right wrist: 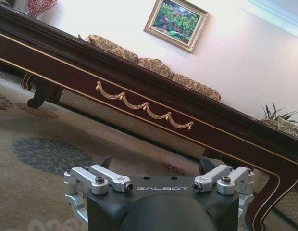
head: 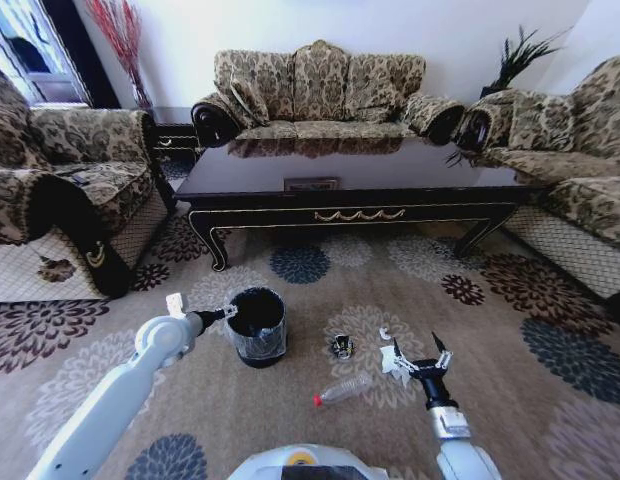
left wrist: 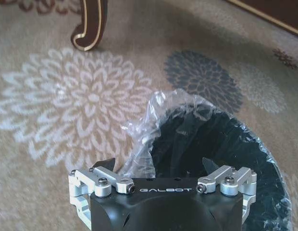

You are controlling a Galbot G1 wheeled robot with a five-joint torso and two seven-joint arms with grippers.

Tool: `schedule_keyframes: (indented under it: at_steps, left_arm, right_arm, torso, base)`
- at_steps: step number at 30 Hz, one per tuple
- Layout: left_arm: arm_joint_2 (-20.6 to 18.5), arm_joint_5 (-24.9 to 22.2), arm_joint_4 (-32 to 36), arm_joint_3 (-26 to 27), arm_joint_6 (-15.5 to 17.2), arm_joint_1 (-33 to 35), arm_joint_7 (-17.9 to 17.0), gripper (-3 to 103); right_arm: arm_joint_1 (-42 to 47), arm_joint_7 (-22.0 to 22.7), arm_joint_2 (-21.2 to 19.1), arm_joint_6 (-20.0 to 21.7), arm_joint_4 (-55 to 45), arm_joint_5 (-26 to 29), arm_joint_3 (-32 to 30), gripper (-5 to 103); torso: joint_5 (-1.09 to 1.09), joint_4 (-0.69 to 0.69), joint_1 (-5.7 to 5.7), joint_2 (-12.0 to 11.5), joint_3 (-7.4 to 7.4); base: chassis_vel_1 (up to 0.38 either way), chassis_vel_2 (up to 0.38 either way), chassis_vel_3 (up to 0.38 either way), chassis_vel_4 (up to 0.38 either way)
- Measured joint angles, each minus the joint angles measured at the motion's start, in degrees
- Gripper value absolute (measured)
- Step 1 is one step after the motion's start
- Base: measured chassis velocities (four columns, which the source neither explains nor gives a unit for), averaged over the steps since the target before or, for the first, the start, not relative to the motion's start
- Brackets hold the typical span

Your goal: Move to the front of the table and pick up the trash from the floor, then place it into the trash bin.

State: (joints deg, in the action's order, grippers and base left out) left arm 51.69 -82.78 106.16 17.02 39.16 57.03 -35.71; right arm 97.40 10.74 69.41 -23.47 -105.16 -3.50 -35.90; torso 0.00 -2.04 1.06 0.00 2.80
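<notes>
Our left gripper (head: 230, 312), open, hovers at the trash bin's (head: 257, 340) ten o'clock rim; our right gripper (head: 420, 357), spread open, hovers near the crumpled paper (head: 393, 363).

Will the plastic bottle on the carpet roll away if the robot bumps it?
Probably a little. The bottle is round and lies on its side, so a nudge could roll it, though the carpet should slow it. It looks clear and empty, so likely light and squashy when squeezed.
</notes>
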Motion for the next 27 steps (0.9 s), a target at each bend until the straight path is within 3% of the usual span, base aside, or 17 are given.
schedule_keyframes:
  at_steps: [8,13,14,16,27]
  left_arm:
    - [1.1,-7.3,-2.9,-1.2,2.8,-1.9,-6.1,100]
    - [0.9,-10.2,-4.0,-0.4,2.9,-2.3,-8.5,100]
    - [1.0,-11.2,-4.5,-0.2,2.9,-2.6,-9.3,92]
    - [1.0,-11.5,-4.6,-0.1,2.9,-2.7,-9.5,92]
    - [1.4,-14.8,-5.6,0.3,3.0,-3.7,-10.6,49]
  right_arm:
    - [-0.6,-1.7,-0.1,1.2,0.7,3.5,-0.6,100]
    - [-0.9,-1.8,-0.1,3.0,1.1,5.4,-0.8,100]
    - [-0.9,-1.8,-0.1,4.2,1.2,6.4,-0.6,100]
    - [-0.9,-1.7,-0.1,4.9,1.1,6.9,-0.5,100]
    - [-1.4,1.0,-1.0,13.7,2.2,13.7,1.1,100]
  torso:
    - [0.0,0.0,0.0,0.0,0.0]
    - [0.0,0.01,0.0,0.0,0.0]
    - [0.01,0.01,0.0,0.0,0.0]
    - [0.0,0.01,0.0,0.0,0.0]
    - [0.0,0.01,0.0,0.0,0.0]
  base:
    - [0.0,0.0,0.0,0.0]
    - [0.0,0.0,0.0,0.0]
    - [0.0,0.0,0.0,0.0]
    - [0.0,0.0,0.0,0.0]
    - [0.0,0.0,0.0,0.0]
